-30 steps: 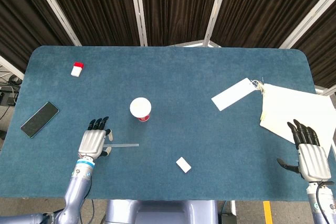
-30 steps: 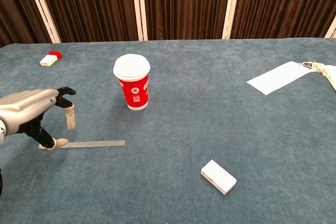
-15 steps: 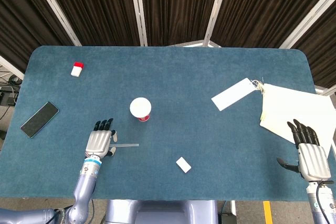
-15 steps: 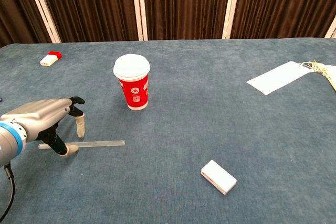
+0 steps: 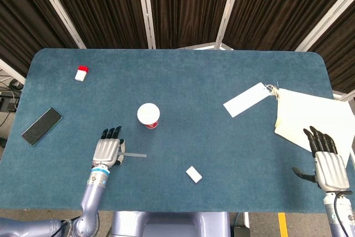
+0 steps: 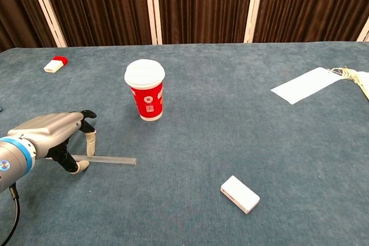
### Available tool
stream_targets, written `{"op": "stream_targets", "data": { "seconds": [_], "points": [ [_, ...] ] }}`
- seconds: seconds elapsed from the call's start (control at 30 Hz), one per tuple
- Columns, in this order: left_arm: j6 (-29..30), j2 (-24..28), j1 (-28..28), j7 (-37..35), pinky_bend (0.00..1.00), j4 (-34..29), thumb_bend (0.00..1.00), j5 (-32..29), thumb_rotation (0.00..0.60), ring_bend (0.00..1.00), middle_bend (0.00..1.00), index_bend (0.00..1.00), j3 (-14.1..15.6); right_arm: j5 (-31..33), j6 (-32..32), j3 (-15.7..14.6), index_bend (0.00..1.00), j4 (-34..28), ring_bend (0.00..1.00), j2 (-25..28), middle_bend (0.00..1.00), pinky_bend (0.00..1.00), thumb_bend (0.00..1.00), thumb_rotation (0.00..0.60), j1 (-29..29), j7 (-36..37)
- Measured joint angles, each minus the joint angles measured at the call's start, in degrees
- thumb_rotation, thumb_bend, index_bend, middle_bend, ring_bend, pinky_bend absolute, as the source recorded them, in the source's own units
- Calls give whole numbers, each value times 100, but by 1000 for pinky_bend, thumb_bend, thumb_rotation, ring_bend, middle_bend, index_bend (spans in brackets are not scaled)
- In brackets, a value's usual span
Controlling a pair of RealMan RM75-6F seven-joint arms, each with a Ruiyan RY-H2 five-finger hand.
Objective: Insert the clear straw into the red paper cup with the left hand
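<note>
The red paper cup (image 5: 148,115) (image 6: 146,95) stands upright with a white lid, left of the table's middle. The clear straw (image 5: 135,155) (image 6: 114,160) lies flat on the blue cloth in front of it, slightly skewed. My left hand (image 5: 108,149) (image 6: 53,135) is palm down over the straw's left end, which it hides. Its thumb and a finger pinch the straw there, close to the cloth. My right hand (image 5: 327,166) hovers above the front right edge with fingers spread and nothing in it. The chest view does not show the right hand.
A small white block (image 5: 193,174) (image 6: 240,193) lies front of centre. A red-and-white block (image 5: 82,72) (image 6: 56,64) sits back left, a dark phone (image 5: 41,126) at the left edge. A white slip (image 5: 247,99) (image 6: 308,85) and cream sheets (image 5: 310,121) lie right.
My left hand slid right along the straw and lowered, its thumb and finger drawing together on it. The straw's right end shifted slightly toward me. The right hand stayed still.
</note>
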Motion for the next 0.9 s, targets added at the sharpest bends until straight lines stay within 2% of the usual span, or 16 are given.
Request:
{"op": "stream_targets", "data": {
  "seconds": [0.27, 0.47, 0.67, 0.77, 0.9],
  "points": [
    [107, 108, 22, -239, 0, -148, 364, 190, 600, 0, 0, 579, -26, 6, -5, -1, 10, -1, 0, 5, 0, 0, 141, 600, 0, 4],
    [189, 338, 49, -507, 0, -561, 364, 352, 600, 0, 0, 580, -152, 22, -22, -5, 10, -10, 0, 8, 0, 0, 141, 600, 1, -9],
    [322, 745, 55, -1056, 0, -1416, 365, 803, 600, 0, 0, 580, -502, 25, -22, -3, 10, -11, 0, 6, 0, 0, 141, 600, 2, -13],
    [330, 946, 27, -1422, 0, -1811, 364, 950, 600, 0, 0, 580, -773, 37, -31, 3, 10, -16, 0, 6, 0, 0, 141, 600, 6, 2],
    [210, 1141, -71, -2043, 0, -2193, 364, 874, 600, 0, 0, 580, -1289, 64, -58, 11, 10, -12, 0, 4, 0, 0, 141, 600, 14, 31]
  ]
}}
